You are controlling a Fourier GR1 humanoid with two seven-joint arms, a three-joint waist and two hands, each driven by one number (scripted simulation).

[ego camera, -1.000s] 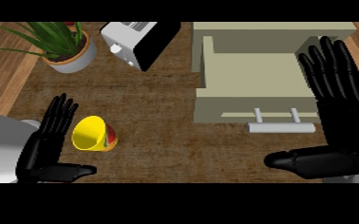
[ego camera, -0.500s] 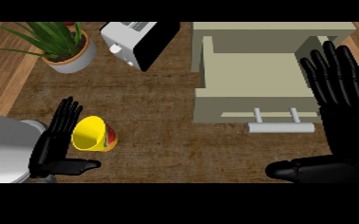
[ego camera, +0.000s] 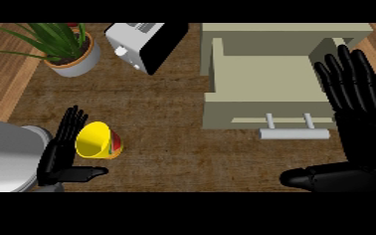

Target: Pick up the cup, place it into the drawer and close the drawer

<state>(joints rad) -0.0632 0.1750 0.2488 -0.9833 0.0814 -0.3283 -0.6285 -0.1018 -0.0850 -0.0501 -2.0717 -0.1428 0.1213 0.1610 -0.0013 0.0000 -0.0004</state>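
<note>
A yellow cup (ego camera: 96, 140) with a red and green band stands upright on the brown counter at lower left. My left hand (ego camera: 62, 152) is open just to its left, fingers straight and close to the cup's rim, thumb stretched out below it. The beige drawer (ego camera: 264, 69) stands pulled open at upper right, its pale handle (ego camera: 294, 133) on the front panel. My right hand (ego camera: 349, 112) is open at the right edge, fingers straight over the drawer's right side, thumb well below the handle.
A potted plant (ego camera: 67, 50) stands at the upper left. A white and black toaster (ego camera: 145, 44) sits beside it, left of the drawer. A round grey object (ego camera: 15, 157) fills the lower left corner.
My left hand has moved slightly right, toward the cup. My right hand has shifted slightly right and down. The cup has not moved.
</note>
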